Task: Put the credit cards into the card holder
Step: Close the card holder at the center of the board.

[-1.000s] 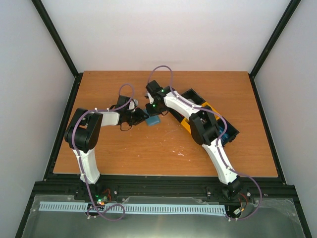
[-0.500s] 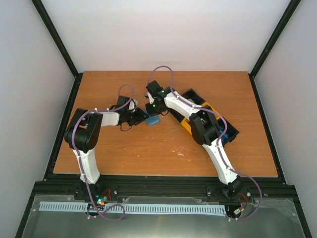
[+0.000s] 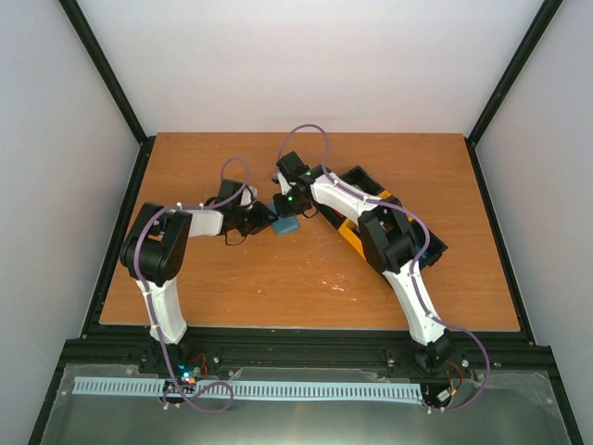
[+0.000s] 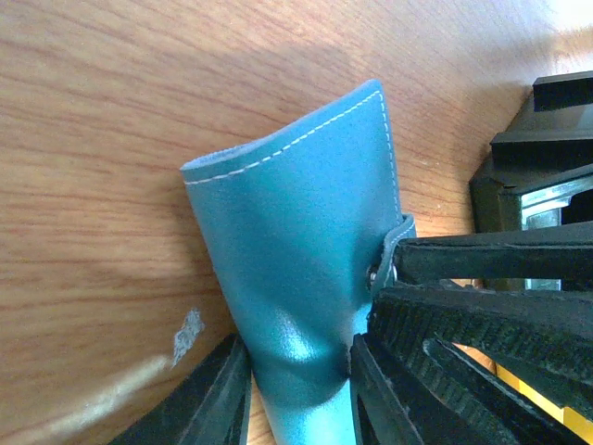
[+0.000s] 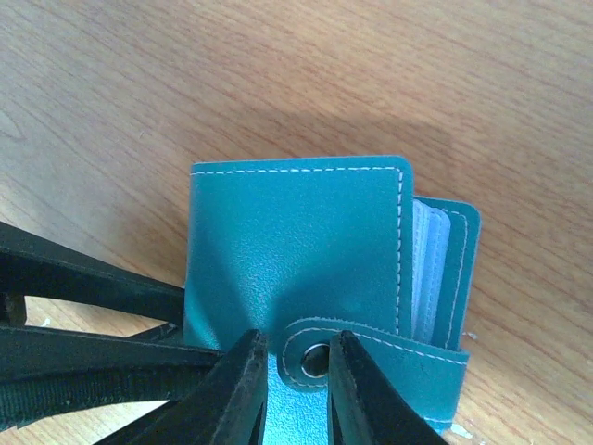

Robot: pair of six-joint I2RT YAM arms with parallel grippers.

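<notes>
The blue-grey card holder [image 3: 285, 225] lies folded on the wooden table between the two grippers. In the left wrist view my left gripper [image 4: 296, 399] is shut on the card holder [image 4: 296, 232], pinching one end so that the cover bulges. In the right wrist view my right gripper [image 5: 296, 389] is slightly open over the card holder's [image 5: 296, 241] snap tab [image 5: 371, 362], with the metal snap between its fingers. Clear inner pockets [image 5: 428, 269] show at the holder's open side. No credit card is visible in any view.
The black-and-yellow tray [image 3: 435, 243] stands at the right behind the right arm, which covers most of it. The left gripper's fingers [image 5: 83, 315] lie close to the right gripper. White scuff marks [image 3: 338, 278] dot the table's middle.
The right arm's elbow has shifted slightly to the right. The right gripper has risen slightly, while the left gripper and the card holder stay in the same place.
</notes>
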